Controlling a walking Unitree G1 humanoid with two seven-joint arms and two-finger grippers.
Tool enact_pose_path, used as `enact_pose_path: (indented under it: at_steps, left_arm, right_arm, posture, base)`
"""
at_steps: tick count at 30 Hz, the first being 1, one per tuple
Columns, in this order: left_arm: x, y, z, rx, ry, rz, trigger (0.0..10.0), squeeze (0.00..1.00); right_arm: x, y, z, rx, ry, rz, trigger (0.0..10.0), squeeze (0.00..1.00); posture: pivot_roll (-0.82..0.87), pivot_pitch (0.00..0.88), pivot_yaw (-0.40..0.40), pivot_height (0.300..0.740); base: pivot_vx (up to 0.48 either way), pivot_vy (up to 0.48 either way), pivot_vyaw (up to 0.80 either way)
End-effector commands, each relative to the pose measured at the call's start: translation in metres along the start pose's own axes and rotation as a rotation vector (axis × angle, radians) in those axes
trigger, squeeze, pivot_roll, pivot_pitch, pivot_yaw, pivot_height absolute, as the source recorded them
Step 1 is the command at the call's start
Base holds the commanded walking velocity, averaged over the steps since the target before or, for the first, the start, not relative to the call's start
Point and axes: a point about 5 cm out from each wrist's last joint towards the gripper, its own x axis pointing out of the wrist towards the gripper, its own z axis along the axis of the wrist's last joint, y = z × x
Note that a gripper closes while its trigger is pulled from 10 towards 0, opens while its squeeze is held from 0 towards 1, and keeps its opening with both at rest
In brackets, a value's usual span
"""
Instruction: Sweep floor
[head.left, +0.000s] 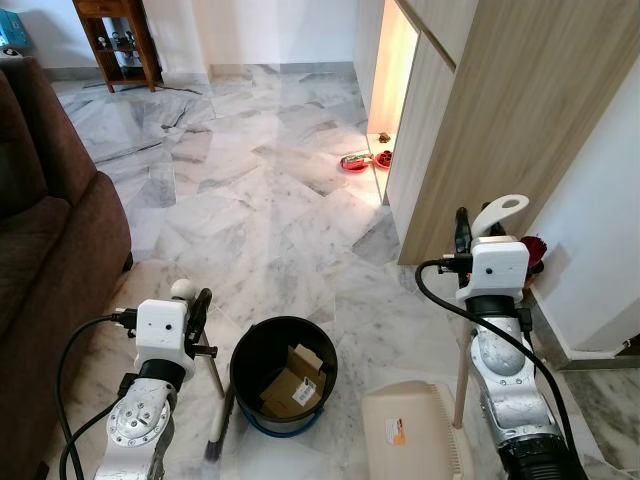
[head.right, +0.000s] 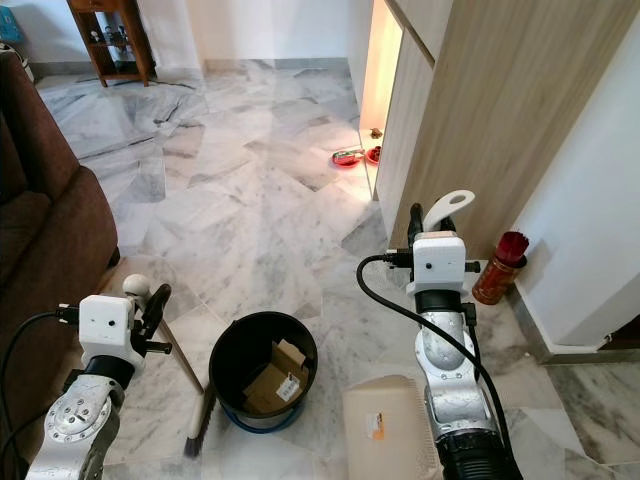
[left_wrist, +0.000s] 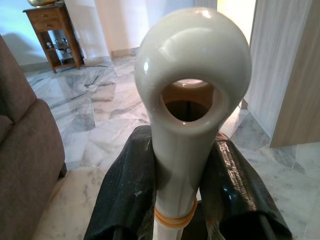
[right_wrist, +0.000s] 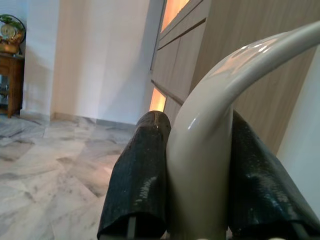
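Observation:
My left gripper (head.left: 197, 308) is shut on the cream top of a broom handle (left_wrist: 192, 75), whose end has a round hole. The stick slants down to the dark bristles (head.left: 216, 440) on the marble floor, just left of the bin. My right gripper (head.left: 464, 238) is shut on the curved cream handle (right_wrist: 210, 145) of a dustpan. Its beige pan (head.left: 412, 432) rests on the floor to the left of my right arm. Black fingers (left_wrist: 127, 190) press both sides of the broom handle.
A black bin (head.left: 250, 345) holding cardboard boxes stands between my arms. A brown sofa (head.left: 45, 230) lines the left side. A wooden cabinet (head.left: 500, 110) rises on the right, with red bowls (head.left: 355, 162) by its lit gap and a red canister (head.right: 497, 275) at the wall. A wooden shelf (head.left: 115, 40) stands far back.

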Motion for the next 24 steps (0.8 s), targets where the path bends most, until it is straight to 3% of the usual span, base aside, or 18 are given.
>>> enact_pose_path:
  at_steps: [1, 14, 24]
  left_arm:
    - [0.0013, 0.0002, 0.0112, 0.019, -0.066, -0.015, 10.0, 0.00]
    - [0.0025, -0.0008, 0.0120, 0.017, -0.069, -0.020, 10.0, 0.00]
    - [0.0037, -0.0010, 0.0123, 0.015, -0.070, -0.019, 10.0, 0.00]
  right_arm:
    - [0.0027, -0.0055, 0.0036, -0.007, -0.029, -0.008, 10.0, 0.00]
    - [0.0044, -0.0049, 0.0026, -0.009, -0.030, -0.003, 10.0, 0.00]
    - [0.0055, -0.0065, 0.0022, -0.011, -0.030, -0.005, 10.0, 0.00]
  posture:
    - [0.00, 0.082, 0.004, 0.740]
    - [0.00, 0.094, 0.005, 0.740]
    - [-0.01, 0.093, 0.004, 0.740]
  base:
    - [0.000, 0.000, 0.00]
    - [0.000, 0.000, 0.00]
    - [-0.286, 0.000, 0.00]
